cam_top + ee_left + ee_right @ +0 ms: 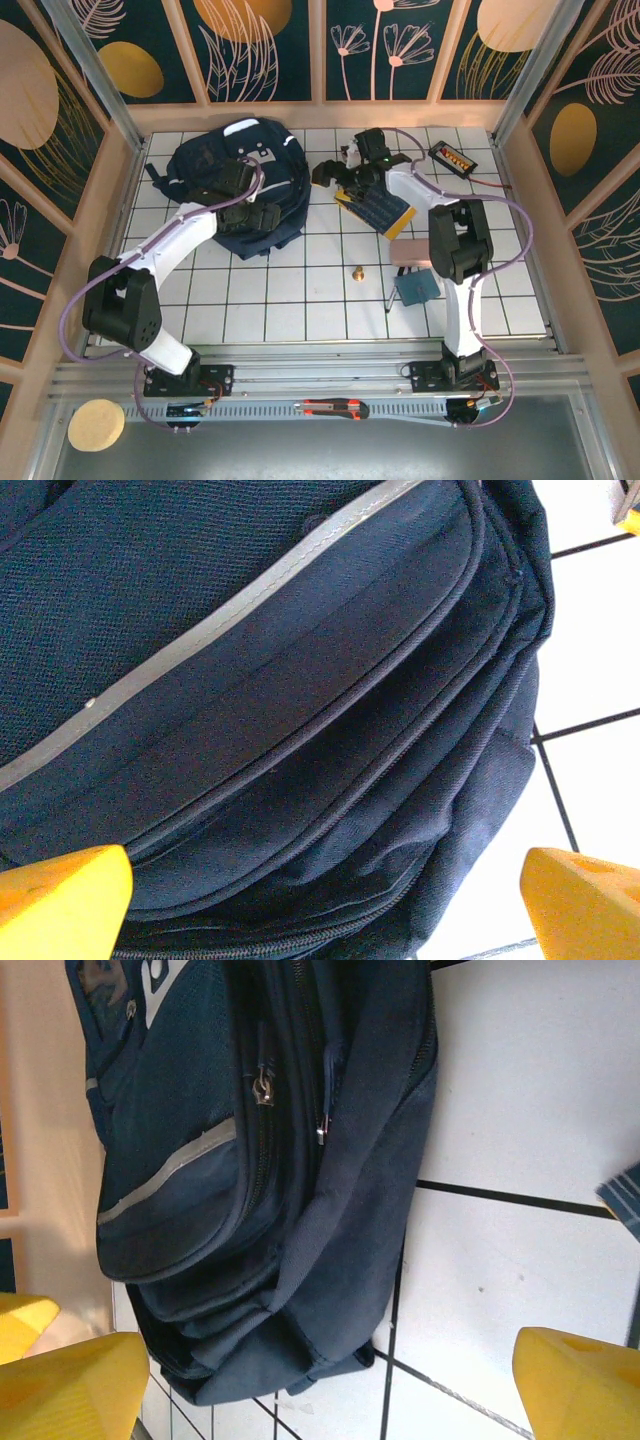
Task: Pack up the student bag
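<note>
The student bag (pixel 215 165), a dark navy backpack with grey stripes, lies flat at the back left of the tiled table. My left gripper (pixel 262 215) hovers over its lower right part. In the left wrist view the bag's front pocket (pixel 260 710) is close below, and the yellow fingertips (pixel 60 900) stand wide apart, open and holding nothing. My right gripper (pixel 330 175) is just right of the bag. In the right wrist view it faces the bag's side (pixel 300 1210), where two zipper pulls (pixel 263 1090) hang. Its fingertips (pixel 580 1385) are open and empty.
A blue notebook (pixel 375 207) with a yellow edge lies under the right arm. A small brass piece (pixel 356 271), a pinkish box (pixel 410 250), a teal card (pixel 415 288) and a pen (pixel 388 298) lie mid-right. A black device (pixel 452 158) sits back right. Wooden walls surround the table.
</note>
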`<action>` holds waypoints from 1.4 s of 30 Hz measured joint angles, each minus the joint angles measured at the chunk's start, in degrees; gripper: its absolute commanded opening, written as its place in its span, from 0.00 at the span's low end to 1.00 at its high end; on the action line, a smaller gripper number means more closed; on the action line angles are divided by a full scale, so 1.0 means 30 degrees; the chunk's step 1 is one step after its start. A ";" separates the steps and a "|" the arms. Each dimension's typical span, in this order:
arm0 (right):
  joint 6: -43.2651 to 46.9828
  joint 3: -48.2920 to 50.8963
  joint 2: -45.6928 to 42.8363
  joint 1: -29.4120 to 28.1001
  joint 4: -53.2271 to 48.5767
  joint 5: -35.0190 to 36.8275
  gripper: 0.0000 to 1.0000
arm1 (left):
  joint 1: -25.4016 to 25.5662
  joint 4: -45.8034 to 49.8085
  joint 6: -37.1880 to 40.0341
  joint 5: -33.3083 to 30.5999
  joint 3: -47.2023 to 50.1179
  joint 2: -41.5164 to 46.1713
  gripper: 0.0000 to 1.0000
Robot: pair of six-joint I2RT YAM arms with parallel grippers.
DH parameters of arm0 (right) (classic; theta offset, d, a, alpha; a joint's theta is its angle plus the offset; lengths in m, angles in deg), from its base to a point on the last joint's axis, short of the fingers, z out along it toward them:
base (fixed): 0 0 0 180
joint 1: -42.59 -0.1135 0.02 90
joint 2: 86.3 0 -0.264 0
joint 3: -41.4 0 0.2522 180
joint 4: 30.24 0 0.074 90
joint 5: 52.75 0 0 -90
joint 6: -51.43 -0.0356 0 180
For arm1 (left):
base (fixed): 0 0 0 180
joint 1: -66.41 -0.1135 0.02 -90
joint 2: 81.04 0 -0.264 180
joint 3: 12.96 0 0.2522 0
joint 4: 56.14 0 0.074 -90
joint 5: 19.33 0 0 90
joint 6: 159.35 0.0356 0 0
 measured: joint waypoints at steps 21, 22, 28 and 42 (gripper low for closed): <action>-0.2331 -0.5661 0.6156 -0.1304 -0.0255 -0.0240 0.48 | -0.0233 0.0146 -0.0007 0.0080 0.1450 0.2025 0.86; -0.2455 -0.5858 0.6382 -0.1311 -0.0211 -0.0277 0.40 | -0.0233 0.0146 0.0058 0.0080 0.1450 0.2055 0.86; -0.3337 -0.6098 0.6717 -0.1450 0.0233 -0.0444 0.00 | -0.0233 -0.0007 0.0641 0.0459 0.1450 0.2055 0.84; -0.6011 -0.2922 0.1938 -0.1858 0.1428 -0.0138 0.00 | 0.0780 -0.1253 0.1945 0.1778 0.1122 0.2572 0.86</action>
